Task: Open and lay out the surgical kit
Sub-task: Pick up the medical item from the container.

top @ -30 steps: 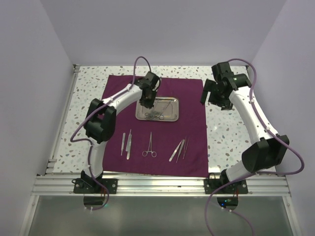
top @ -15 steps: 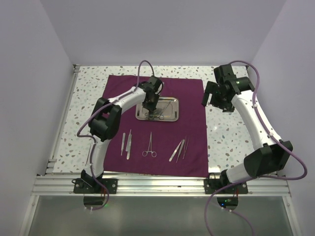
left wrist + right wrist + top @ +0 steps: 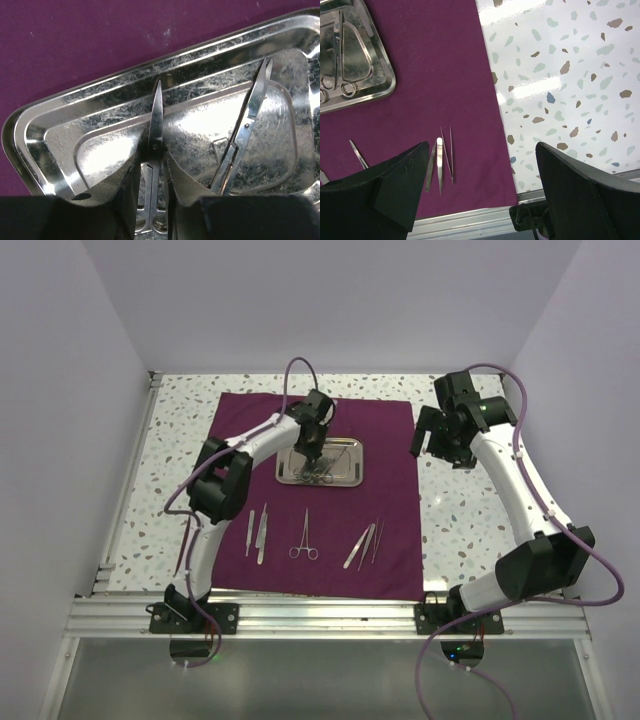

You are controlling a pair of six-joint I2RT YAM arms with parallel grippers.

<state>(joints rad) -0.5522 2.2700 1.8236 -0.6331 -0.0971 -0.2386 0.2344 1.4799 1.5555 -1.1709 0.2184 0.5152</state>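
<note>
Your left gripper sits low over the steel tray, jaws narrow and astride one pair of scissors. A sliver of space shows beside the shanks, so nothing is clamped. Those scissors point their tips straight away from the wrist, rings back between the fingers. A second pair of scissors lies near them, tilted, tips toward the tray's far right corner.

The tray rests on the flat maroon cloth, its long side running left to right. Toward the arm bases lie the left tweezers, the ring-handled forceps with rings nearest, and the slanted tweezers. Your right gripper hangs over the cloth's right edge and the terrazzo table, jaws spread wide, holding nothing.
</note>
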